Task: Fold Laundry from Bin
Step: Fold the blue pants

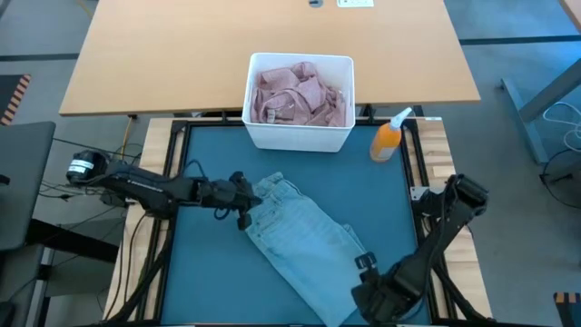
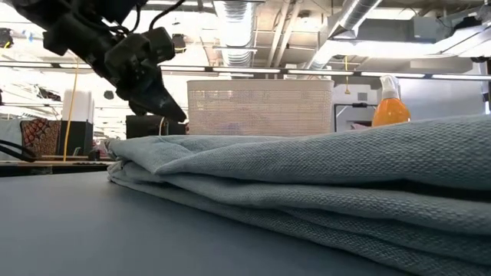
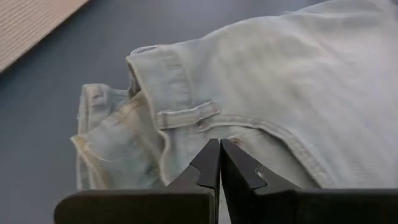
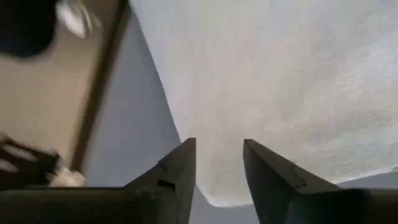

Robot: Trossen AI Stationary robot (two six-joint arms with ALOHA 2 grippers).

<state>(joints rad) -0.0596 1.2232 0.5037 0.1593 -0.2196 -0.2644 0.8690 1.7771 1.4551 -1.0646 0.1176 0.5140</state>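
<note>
The light blue jeans (image 1: 304, 236) lie folded on the teal mat (image 1: 209, 272), slanting from far left to near right. They fill the low view as stacked layers (image 2: 322, 184). My left gripper (image 1: 250, 202) is shut and hovers just above their waistband end, near a belt loop (image 3: 186, 115); the low view shows it (image 2: 178, 115) clear of the cloth. My right gripper (image 4: 217, 155) is open and points down over the jeans' near right end (image 1: 365, 263), with nothing between its fingers. Pink laundry (image 1: 300, 95) fills the white bin (image 1: 300, 138).
The bin stands at the mat's far edge. An orange spray bottle (image 1: 388, 138) stands to its right and also shows in the low view (image 2: 390, 107). A wooden tabletop (image 1: 182, 54) lies beyond the bin. Bare mat stretches left of the jeans.
</note>
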